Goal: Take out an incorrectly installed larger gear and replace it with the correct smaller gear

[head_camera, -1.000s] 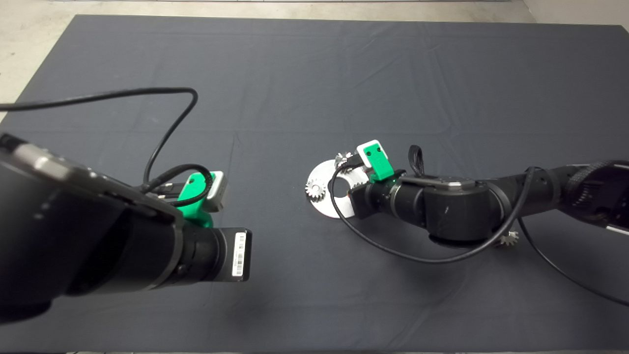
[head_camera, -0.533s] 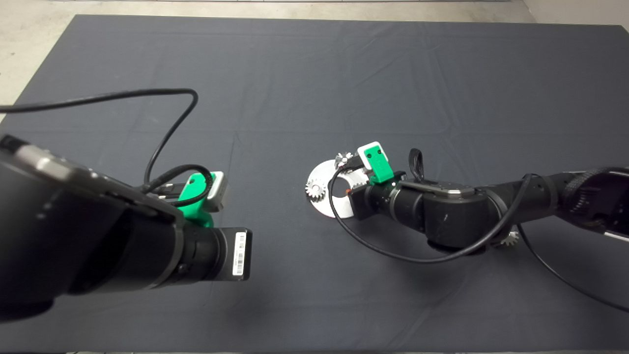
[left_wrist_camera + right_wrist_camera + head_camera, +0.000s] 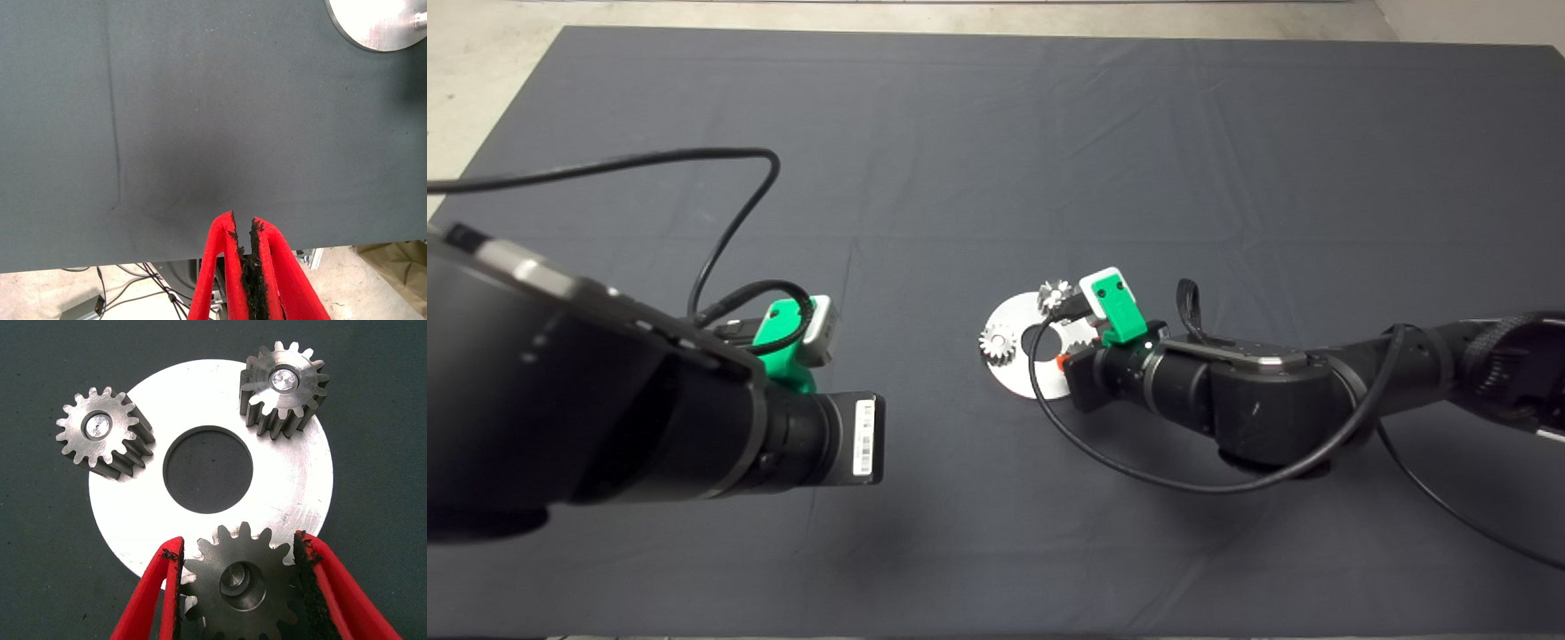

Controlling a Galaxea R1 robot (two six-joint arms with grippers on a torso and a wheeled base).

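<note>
A silver ring plate (image 3: 293, 487) with a round central hole lies on the mat (image 3: 996, 160); it also shows in the head view (image 3: 1009, 378). Two shiny silvery gears (image 3: 103, 440) (image 3: 283, 387) stand on its pins. The smaller gear (image 3: 240, 590), dark grey, is held above a pin at the plate's near rim. My right gripper (image 3: 239, 541) is shut on it, one red finger at each side. The larger gear is out of view. My left gripper (image 3: 244, 230) is shut and empty above bare mat to the left of the plate.
Black cables (image 3: 738, 222) loop over the mat from both wrists. The mat's edge and pale floor (image 3: 480, 80) lie at the far left. The plate's rim (image 3: 373, 27) shows in the left wrist view.
My right arm has shifted slightly right and toward the front, and now covers a gear that lay on the mat beside its elbow. My left arm has moved slightly.
</note>
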